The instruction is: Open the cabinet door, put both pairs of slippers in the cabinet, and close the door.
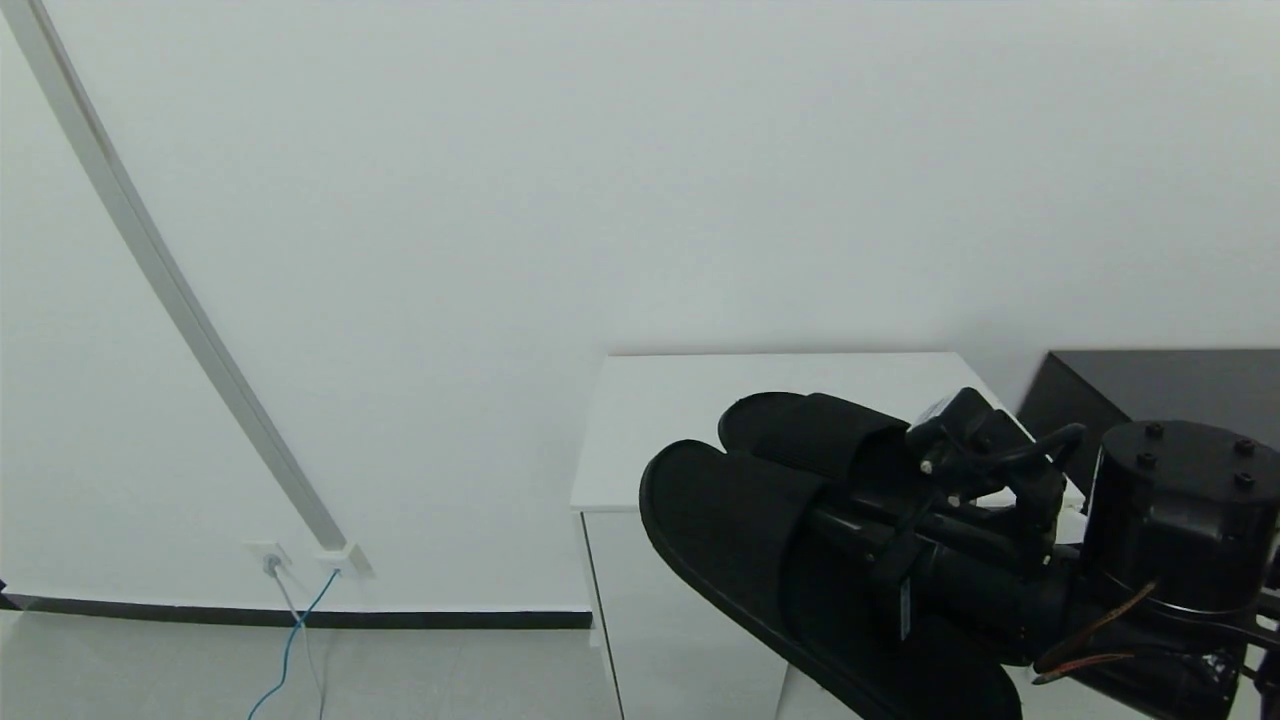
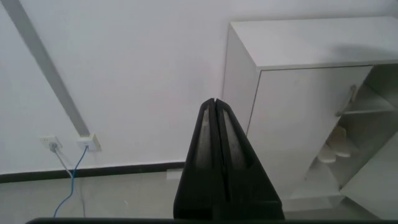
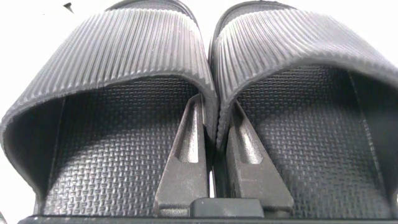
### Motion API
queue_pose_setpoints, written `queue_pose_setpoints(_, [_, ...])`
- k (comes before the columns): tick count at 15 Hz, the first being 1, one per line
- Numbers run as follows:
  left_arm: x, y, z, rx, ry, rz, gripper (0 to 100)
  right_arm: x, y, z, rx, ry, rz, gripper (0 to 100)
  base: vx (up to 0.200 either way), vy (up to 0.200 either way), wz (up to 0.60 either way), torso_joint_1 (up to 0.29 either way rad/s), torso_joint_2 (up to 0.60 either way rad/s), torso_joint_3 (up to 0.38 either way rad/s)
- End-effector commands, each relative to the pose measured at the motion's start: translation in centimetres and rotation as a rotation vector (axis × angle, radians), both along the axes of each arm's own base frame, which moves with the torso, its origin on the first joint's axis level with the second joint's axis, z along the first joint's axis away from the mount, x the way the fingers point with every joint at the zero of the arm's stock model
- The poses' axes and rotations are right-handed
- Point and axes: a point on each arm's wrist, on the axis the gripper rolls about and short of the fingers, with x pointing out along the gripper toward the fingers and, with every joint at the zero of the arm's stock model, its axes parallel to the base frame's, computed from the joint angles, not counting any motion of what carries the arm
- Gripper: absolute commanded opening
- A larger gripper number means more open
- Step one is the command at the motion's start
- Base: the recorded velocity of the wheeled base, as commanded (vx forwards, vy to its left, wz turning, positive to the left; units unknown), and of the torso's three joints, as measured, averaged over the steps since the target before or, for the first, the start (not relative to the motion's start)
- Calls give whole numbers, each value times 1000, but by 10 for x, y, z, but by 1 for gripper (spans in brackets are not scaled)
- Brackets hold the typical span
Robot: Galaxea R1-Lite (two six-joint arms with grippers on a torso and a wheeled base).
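**Black pair pinched in my right pincer, in front of the cabinet**

Head view: my right pincer [image 1: 850,510] sat in the lower right of the frame, its fingers pushed in under the straps of the black slippers [image 1: 740,520]. The pair was lifted off the floor with its toes pointing to the left of the frame. Behind it, in the centre, stood the white cabinet [image 1: 760,400], its flat top bare.

Left wrist view: my left pincer [image 2: 216,155] was pressed fully together, finger against finger, and held nothing. Beyond it was the cabinet [image 2: 298,43], where this view added the open inside. A pale pair of slippers [image 2: 336,146] lay on a shelf, beside a front panel with a handle. A blue cable [image 2: 69,186] hung from a wall socket.

Right wrist view: up close, my right pincer [image 3: 214,134] was narrow. Its two fingers [image 3: 189,155] clamped the touching inner strap edges of both black slippers [image 3: 143,62], one finger inside each.
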Motion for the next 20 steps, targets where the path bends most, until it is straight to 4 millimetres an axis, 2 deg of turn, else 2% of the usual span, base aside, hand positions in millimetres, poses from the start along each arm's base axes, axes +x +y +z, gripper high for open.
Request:
queue_pose_setpoints(1, [0,0,0,2,1,0,0,2,2,-5,-14,12,0,0,0,0,0,0,0,0])
queue_pose_setpoints(19, [0,0,0,-8,1,0,0,-1,9,-11,-30,30,26,0,0,0,0,0,0,0])
queue_pose_setpoints(20, [0,0,0,-8,2,0,0,-1,9,-12,-33,32,26,0,0,-200,0,2,-2,2])
